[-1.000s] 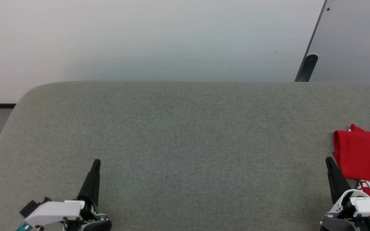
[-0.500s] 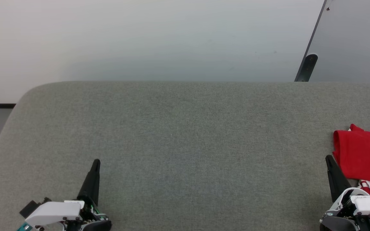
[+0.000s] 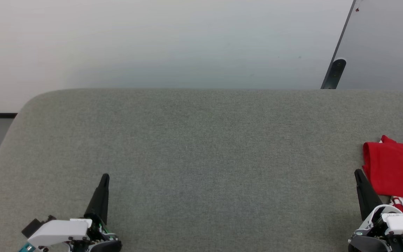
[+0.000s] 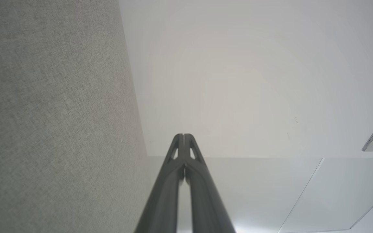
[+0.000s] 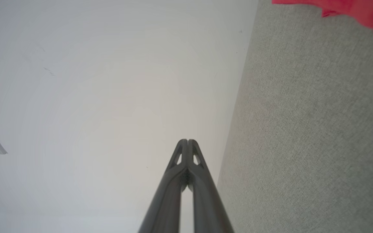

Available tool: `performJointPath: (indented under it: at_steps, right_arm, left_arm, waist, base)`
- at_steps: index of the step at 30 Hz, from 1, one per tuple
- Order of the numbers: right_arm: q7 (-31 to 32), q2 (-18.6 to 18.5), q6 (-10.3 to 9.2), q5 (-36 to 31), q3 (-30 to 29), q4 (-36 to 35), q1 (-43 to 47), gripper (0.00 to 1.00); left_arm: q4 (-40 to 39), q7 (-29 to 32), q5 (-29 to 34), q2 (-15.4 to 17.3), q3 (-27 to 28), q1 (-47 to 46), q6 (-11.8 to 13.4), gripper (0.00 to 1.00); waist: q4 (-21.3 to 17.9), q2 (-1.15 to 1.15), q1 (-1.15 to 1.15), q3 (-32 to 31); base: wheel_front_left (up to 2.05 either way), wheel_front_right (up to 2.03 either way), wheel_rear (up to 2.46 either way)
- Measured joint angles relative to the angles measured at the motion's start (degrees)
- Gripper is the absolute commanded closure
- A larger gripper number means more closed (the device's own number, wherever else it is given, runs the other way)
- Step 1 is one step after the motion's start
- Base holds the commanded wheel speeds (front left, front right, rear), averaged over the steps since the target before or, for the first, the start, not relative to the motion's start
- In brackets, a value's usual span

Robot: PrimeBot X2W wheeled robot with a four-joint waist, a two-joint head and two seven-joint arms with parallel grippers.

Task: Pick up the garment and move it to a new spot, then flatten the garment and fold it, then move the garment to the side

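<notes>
The red garment (image 3: 395, 169) lies folded at the right edge of the grey fabric surface (image 3: 215, 154), cut off by the frame; a bit of white-and-red striped trim (image 3: 399, 203) peeks out below it. My right gripper (image 3: 357, 174) stands just left of the garment, shut and empty, its tips pressed together (image 5: 188, 141). A red corner of the garment (image 5: 348, 9) shows at the top right of the right wrist view. My left gripper (image 3: 105, 176) is at the lower left, shut and empty, tips together (image 4: 183, 135).
The grey surface has a rounded far-left corner (image 3: 37, 99) and its far edge runs along a pale wall (image 3: 173, 45). A dark post (image 3: 334, 73) and a grey panel (image 3: 387, 42) stand at the back right.
The right gripper has shifted very slightly upward in the head view. The garment and the left gripper have stayed put.
</notes>
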Motion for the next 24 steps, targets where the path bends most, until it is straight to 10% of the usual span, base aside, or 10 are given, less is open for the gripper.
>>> performJointPath:
  at_steps: [24]
  right_arm:
    - [0.0,0.0,0.00,0.0,0.0,0.0,0.0,1.00]
  left_arm:
    - [0.0,0.1,0.0,-0.1,0.1,0.0,0.0,1.00]
  waist:
    - [0.0,0.00,0.00,0.0]
  base:
    - [0.00,0.00,0.00]
